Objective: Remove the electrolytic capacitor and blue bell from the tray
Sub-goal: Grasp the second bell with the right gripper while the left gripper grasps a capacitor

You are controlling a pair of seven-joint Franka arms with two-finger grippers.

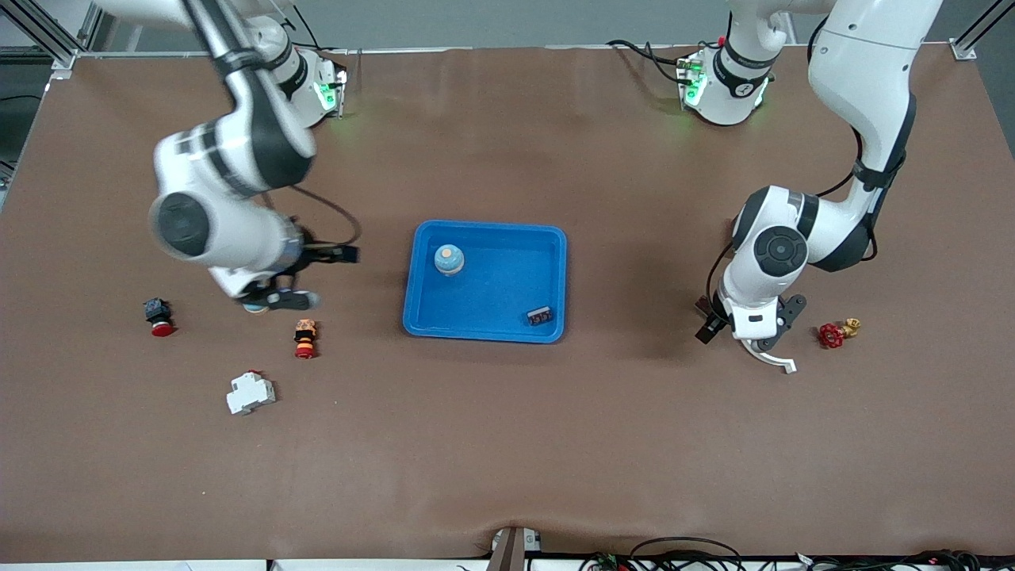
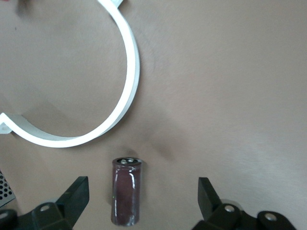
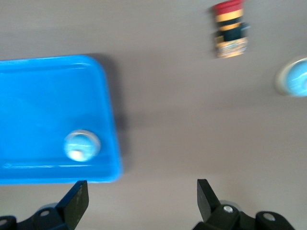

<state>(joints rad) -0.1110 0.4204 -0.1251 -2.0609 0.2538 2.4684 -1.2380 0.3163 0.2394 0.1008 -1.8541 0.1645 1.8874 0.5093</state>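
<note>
Things on the brown table (image 1: 507,444) can be counted. One blue tray (image 1: 555,238) sits in the middle. Inside it are one small bell (image 1: 449,258) with a pale blue dome and one little black part (image 1: 540,316) in the corner nearer the front camera, toward the left arm's end.

One dark capacitor (image 2: 126,191) lies on the table under the left pincer (image 2: 141,199), between its two fingers, which stand wide apart and do not touch it. One white curved piece (image 2: 125,86) lies just beside it. One red valve (image 1: 834,334) sits near them.

Toward the right arm's end there are two push buttons: one with a red cap (image 1: 158,316) and one striped red and orange (image 1: 304,338). One white block (image 1: 250,392) lies nearer the front camera than both.

The right pincer (image 3: 139,201) hangs over bare table beside the tray, fingers wide apart, holding nothing. A second pale blue round thing (image 3: 293,78), maybe another bell, lies near the striped button.
</note>
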